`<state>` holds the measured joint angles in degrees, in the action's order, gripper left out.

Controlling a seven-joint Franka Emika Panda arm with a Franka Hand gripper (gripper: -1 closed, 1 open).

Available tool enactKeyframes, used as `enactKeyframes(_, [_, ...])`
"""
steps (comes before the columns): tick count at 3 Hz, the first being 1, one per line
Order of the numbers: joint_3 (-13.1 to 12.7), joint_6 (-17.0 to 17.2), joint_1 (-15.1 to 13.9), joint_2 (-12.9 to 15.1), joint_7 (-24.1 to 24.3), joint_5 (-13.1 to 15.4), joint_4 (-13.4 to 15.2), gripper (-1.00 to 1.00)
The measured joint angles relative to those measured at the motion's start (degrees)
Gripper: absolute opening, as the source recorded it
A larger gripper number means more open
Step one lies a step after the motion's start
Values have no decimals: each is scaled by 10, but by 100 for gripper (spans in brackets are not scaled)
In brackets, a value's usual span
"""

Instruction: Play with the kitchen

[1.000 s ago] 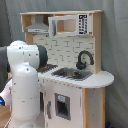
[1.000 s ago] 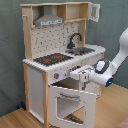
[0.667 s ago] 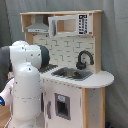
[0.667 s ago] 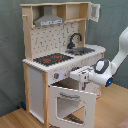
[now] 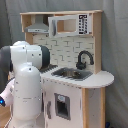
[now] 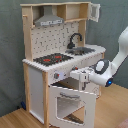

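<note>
The kitchen (image 6: 37, 80) is a tall white and light-wood toy with a tile-patterned back and a grey hood (image 6: 48, 20). The second exterior view shows its red-ringed black hob (image 6: 52, 59), black faucet (image 6: 75, 39) and grey sink (image 6: 84, 50). Its windowed oven door (image 6: 70, 102) hangs open, tilted outward. My gripper (image 6: 74, 75) reaches in from the second exterior view's right, level with the front panel just above the open door. In the first exterior view the kitchen (image 5: 95, 95), faucet (image 5: 84, 59) and sink (image 5: 72, 74) show, while my white arm (image 5: 25, 85) hides the hob and the gripper.
A microwave-like cabinet (image 5: 70, 25) sits at the top of the kitchen. A grey curtain (image 6: 10, 50) hangs behind, and the floor (image 6: 115, 110) is wood. My arm (image 6: 120, 50) rises at the second exterior view's right edge.
The arm has shifted only slightly. The oven door stays open as before.
</note>
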<state>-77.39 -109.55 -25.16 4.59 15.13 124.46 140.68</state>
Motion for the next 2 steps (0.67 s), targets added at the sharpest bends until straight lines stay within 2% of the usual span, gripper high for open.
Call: enactKeyframes(2, [0, -2, 0, 0, 122, 0, -1, -100])
